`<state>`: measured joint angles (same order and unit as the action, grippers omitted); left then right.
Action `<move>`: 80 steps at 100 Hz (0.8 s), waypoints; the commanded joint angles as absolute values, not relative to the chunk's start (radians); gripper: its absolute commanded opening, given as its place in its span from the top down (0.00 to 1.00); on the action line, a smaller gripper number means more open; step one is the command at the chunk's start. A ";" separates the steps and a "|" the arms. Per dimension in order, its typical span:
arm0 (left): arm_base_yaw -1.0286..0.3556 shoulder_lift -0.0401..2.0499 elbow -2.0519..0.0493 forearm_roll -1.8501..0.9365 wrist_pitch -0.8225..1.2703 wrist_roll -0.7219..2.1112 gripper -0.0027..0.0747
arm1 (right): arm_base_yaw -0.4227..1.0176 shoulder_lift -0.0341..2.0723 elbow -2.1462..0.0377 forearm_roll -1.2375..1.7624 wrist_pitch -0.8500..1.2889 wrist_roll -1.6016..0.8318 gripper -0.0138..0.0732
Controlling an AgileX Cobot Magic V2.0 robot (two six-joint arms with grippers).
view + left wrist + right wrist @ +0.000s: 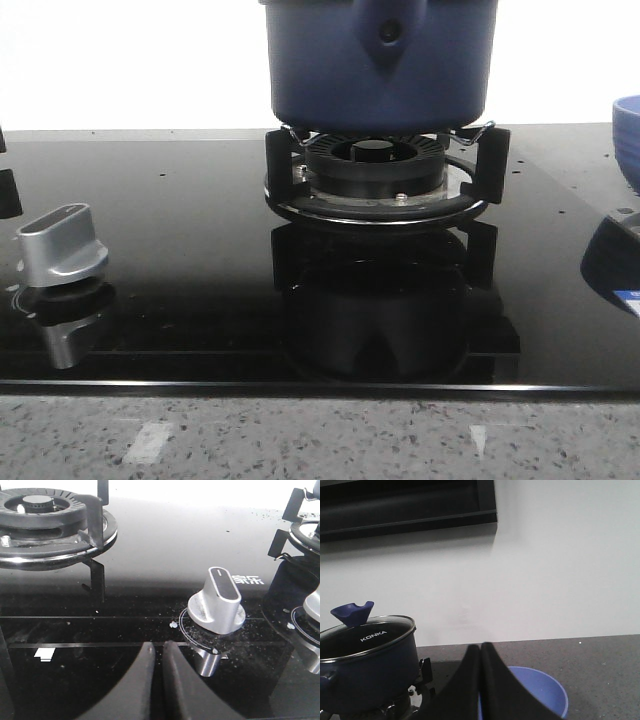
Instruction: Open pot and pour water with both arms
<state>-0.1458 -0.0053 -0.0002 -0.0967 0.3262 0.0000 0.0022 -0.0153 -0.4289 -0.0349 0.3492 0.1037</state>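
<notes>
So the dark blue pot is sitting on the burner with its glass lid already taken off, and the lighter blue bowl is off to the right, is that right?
Not quite. The glass lid is on the pot, with its blue knob up top; the right wrist view shows it. The rest holds: the pot sits on the burner, and the lighter blue bowl is off to the right.
</notes>
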 commanded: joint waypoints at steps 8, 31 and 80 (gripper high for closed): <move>-0.143 -0.020 0.032 -0.099 0.282 -0.012 0.99 | 0.006 -0.022 -0.452 -0.045 0.269 0.096 0.93; -0.143 -0.020 0.032 -0.099 0.282 -0.012 0.99 | 0.000 -0.022 -0.373 -0.052 0.265 0.096 0.93; -0.143 -0.020 0.032 -0.099 0.282 -0.012 0.99 | -0.069 -0.027 0.013 -0.094 0.233 0.096 0.93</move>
